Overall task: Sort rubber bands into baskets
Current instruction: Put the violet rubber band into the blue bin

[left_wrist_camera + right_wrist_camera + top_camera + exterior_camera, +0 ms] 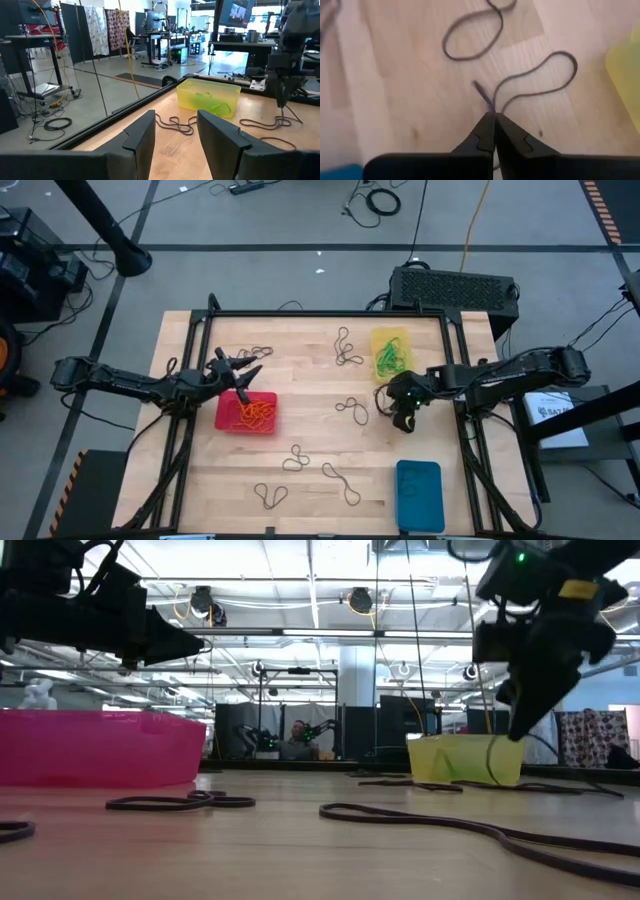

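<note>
The red basket [246, 412] holds orange rubber bands, and the yellow basket [391, 352] holds green ones. The blue basket [418, 495] stands at the near right. Dark rubber bands [295, 461] lie loose on the wooden table. My right gripper [494, 116], between the yellow and blue baskets [403, 423], points steeply down and is shut on one dark band [540, 75]. My left gripper [176, 117] hovers open and level above the red basket's far edge [245, 368], with nothing between its fingers. My right gripper pinches a dark band's strand [490, 106] at its fingertips, coming from above and slanting down. The strand rises to the tips [280, 114]. The band's loops [470, 45] lie slack on the table.
More dark bands lie at the far middle [346, 350], near the left gripper [256, 354] and along the near side [270, 495], [341, 482]. A black frame [330, 313] rims the table. A dark box [455, 288] stands beyond the far edge.
</note>
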Robot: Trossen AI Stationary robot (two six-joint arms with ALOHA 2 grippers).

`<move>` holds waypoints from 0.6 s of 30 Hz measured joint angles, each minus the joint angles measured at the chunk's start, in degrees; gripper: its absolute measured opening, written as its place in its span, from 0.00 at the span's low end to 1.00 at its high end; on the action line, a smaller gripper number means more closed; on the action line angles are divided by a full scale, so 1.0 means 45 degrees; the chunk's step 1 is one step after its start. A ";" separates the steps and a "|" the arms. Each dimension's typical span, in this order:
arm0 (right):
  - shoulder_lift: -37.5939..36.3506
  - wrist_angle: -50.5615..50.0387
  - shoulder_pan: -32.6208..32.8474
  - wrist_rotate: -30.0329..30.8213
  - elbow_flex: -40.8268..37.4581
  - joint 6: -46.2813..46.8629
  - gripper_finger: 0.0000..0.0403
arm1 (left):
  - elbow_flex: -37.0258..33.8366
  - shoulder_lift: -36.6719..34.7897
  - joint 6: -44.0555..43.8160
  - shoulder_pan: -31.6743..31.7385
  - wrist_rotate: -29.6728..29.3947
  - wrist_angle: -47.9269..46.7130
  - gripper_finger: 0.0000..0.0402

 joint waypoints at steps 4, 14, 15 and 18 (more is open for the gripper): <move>-0.0319 -0.0090 0.0626 -0.0251 0.0607 0.0514 0.00 | 0.0000 0.0000 0.0000 0.0000 0.0000 0.0000 0.38; -0.0422 -0.0623 0.3265 -0.0396 0.3355 0.1825 0.00 | 0.0000 0.0000 -0.0005 0.0000 0.0000 0.0000 0.38; -0.0422 -0.0800 0.3628 -0.0376 0.3577 0.2144 0.00 | 0.0000 -0.0002 0.0000 0.0000 0.0000 0.0000 0.38; -0.0422 -0.1098 0.4695 -0.0290 0.4122 0.3238 0.00 | 0.0000 0.0000 0.0005 0.0000 0.0000 0.0000 0.38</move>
